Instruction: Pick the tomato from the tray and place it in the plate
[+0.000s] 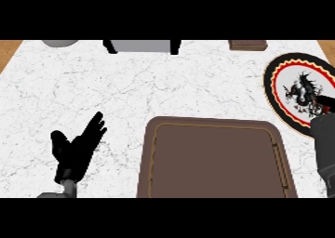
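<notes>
The small red tomato [326, 110] shows only as a sliver of red at about three o'clock in the head view, over the lower right part of the round black-rimmed plate with a red and yellow border and a dragon picture [284, 74]. The black right hand [328, 103] lies across it there, above its grey forearm; whether its fingers are curled round the tomato or already loosened, I cannot tell. The flat brown rectangular tray [217, 160], at six o'clock just left of the plate, holds no tomato, so the pick looks done and the carry has reached the plate. What seems left is the release and pulling the hand clear. At eight o'clock the black left hand [77, 148] rests on the white marble counter [95, 83], fingers spread and straight.
</notes>
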